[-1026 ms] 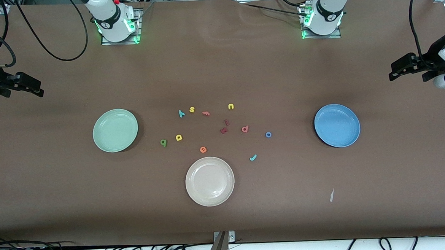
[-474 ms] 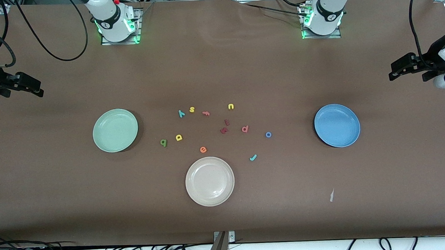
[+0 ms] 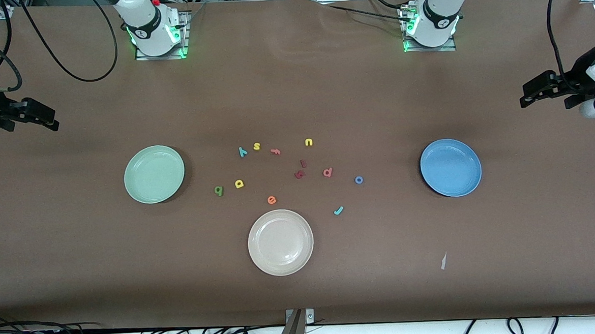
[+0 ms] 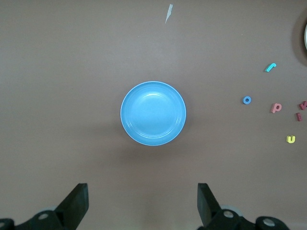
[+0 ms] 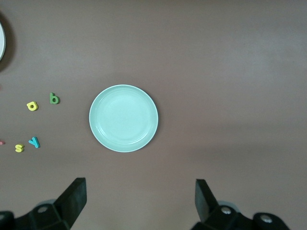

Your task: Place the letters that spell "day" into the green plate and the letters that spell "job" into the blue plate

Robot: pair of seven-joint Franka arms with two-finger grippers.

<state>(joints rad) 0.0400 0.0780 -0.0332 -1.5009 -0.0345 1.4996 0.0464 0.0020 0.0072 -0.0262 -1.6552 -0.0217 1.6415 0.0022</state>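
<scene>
The green plate (image 3: 154,174) lies toward the right arm's end of the table and the blue plate (image 3: 450,167) toward the left arm's end. Between them lie the dark green b (image 3: 219,191), yellow a (image 3: 239,184), teal y (image 3: 242,151), teal j (image 3: 338,210), blue o (image 3: 359,180) and pinkish p (image 3: 328,172). My left gripper (image 4: 143,201) hangs open high over the table beside the blue plate (image 4: 153,113). My right gripper (image 5: 140,199) hangs open high beside the green plate (image 5: 123,118). Neither holds anything.
A cream-white plate (image 3: 280,242) sits nearer the front camera than the letters. Other letters lie mixed in: yellow s (image 3: 256,146), yellow u (image 3: 309,142), orange f (image 3: 275,151), orange e (image 3: 271,200), two dark red ones (image 3: 299,174). A paper scrap (image 3: 443,261) lies near the front.
</scene>
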